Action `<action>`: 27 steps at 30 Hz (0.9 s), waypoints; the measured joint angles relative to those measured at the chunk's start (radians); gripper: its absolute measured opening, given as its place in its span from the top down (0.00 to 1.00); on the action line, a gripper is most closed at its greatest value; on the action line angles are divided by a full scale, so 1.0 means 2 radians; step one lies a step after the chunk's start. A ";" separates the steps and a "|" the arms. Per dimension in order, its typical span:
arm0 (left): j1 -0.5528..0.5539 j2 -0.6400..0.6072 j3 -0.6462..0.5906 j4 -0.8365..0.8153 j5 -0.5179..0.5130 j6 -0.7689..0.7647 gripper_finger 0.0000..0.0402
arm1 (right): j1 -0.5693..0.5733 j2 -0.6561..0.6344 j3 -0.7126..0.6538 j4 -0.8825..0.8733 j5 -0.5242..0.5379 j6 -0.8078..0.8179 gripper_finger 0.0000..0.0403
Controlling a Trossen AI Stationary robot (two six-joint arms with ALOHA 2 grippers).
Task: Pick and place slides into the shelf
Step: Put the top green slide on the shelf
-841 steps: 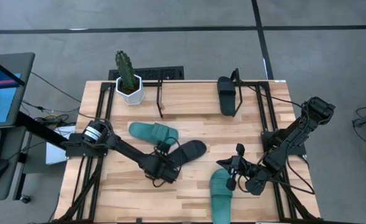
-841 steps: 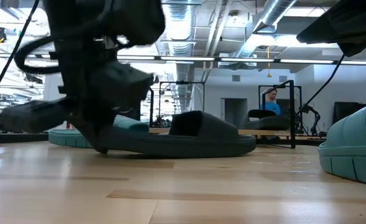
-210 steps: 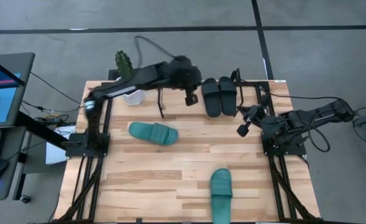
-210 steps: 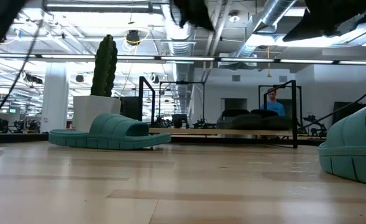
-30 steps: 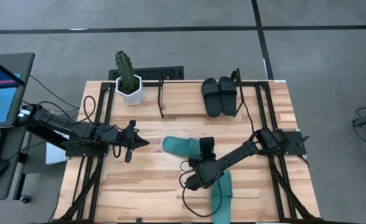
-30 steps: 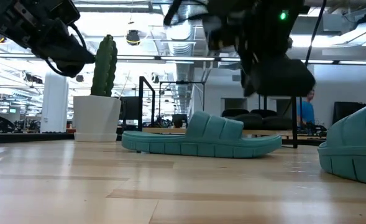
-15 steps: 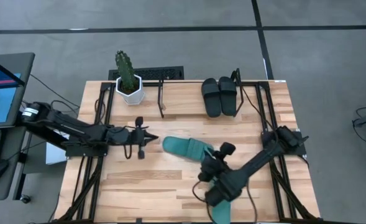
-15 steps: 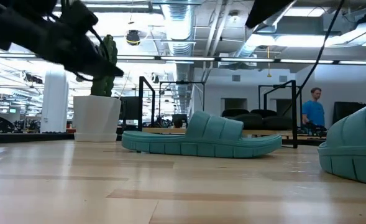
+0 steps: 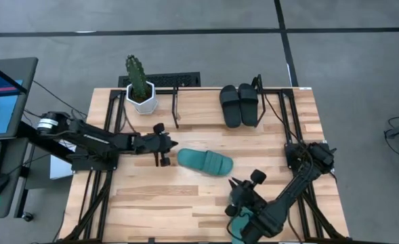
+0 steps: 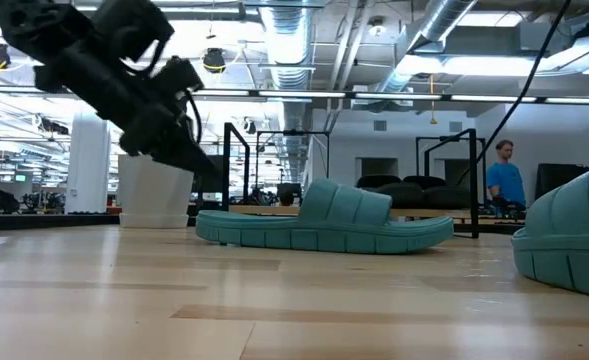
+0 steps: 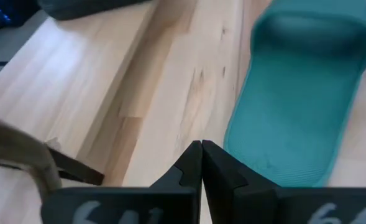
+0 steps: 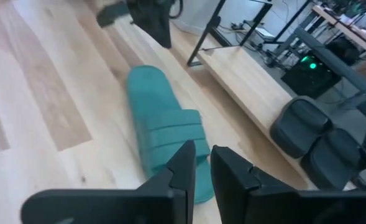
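Note:
One teal slide [image 9: 204, 162] lies sole-down mid-table, also seen in the low view [image 10: 324, 220]. My left gripper [image 9: 173, 143] is shut and hovers just beside that slide's left end [image 11: 294, 99], touching nothing. My right gripper [image 9: 234, 195] is near the table's near edge, its fingers [image 12: 184, 163] a narrow gap apart and holding nothing. The second teal slide [image 9: 234, 234] lies under the right arm, mostly hidden; its end shows in the low view [image 10: 569, 245]. Two black slides [image 9: 240, 105] sit side by side on the shelf [image 9: 175, 108] at the far edge.
A cactus in a white pot [image 9: 140, 88] stands at the far left corner, beside the shelf's left bracket. Black mounting rails [image 9: 111, 176] run along both table sides. Bare wood lies between the teal slide and the shelf. A person [image 10: 504, 185] stands in the room behind.
My right gripper has drawn back from the mid-table teal slide toward the near edge and now sits over the second teal slide. My left gripper has moved right, toward the mid-table slide's left end, and lower. That slide has stayed where it was.

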 joint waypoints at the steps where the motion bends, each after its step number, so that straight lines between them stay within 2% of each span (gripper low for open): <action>1: 0.001 0.012 0.007 -0.003 0.000 0.009 1.00 | 0.003 0.000 0.000 0.000 0.000 0.005 0.90; 9: 0.009 0.100 0.063 -0.024 -0.006 0.076 1.00 | 0.020 0.000 0.000 0.008 -0.001 0.025 0.96; 13: 0.009 0.133 0.088 -0.046 -0.061 0.110 1.00 | 0.024 0.000 0.000 0.016 -0.002 0.027 0.98; 16: 0.010 0.153 0.103 -0.064 -0.075 0.131 1.00 | 0.025 0.000 0.000 0.023 -0.003 0.028 0.99; 21: 0.009 0.166 0.111 -0.074 -0.018 0.137 1.00 | 0.025 0.001 0.000 0.033 -0.015 0.028 1.00; 24: 0.005 0.163 0.112 -0.085 0.026 0.116 1.00 | 0.025 0.001 0.000 0.034 -0.016 0.028 1.00; 27: -0.005 0.163 0.112 -0.099 0.049 0.089 1.00 | 0.025 0.001 0.000 0.035 -0.017 0.028 1.00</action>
